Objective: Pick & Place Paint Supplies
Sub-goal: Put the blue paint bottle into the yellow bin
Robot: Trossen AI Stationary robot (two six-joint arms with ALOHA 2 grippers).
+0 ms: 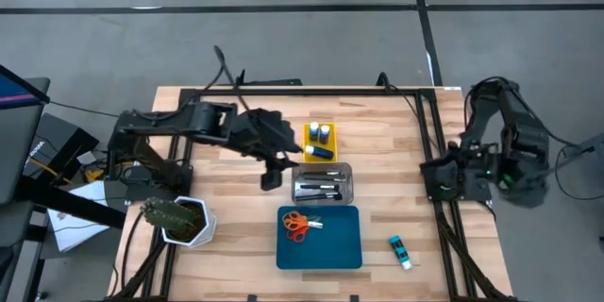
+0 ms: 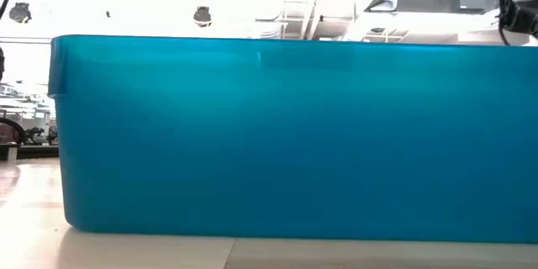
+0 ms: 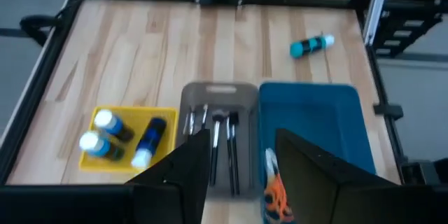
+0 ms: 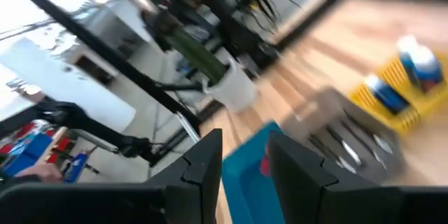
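Note:
Three blue bottles with white caps [image 1: 319, 140] are in the yellow tray [image 3: 92, 159]; two stand upright and one lies on its side [image 3: 148, 140]. A further blue bottle [image 1: 400, 251] lies on its side on the table at the near right. Thin brushes [image 3: 222, 140] lie in the grey tray [image 1: 323, 185]. Orange-handled scissors [image 1: 300, 226] lie in the blue tray [image 1: 326, 245]. My left gripper [image 3: 241, 161] hangs open and holds nothing, above the table just left of the grey tray [image 1: 274, 170]. My right gripper [image 4: 246, 171] is open and holds nothing, raised at the table's right edge [image 1: 439, 177].
A green cactus in a white pot [image 1: 179, 219] stands at the near left. A dark frame [image 1: 302, 92] borders the table's far edge and sides. The blue tray's wall [image 2: 286, 134] fills the low view. Bare wood lies between the trays and the right arm.

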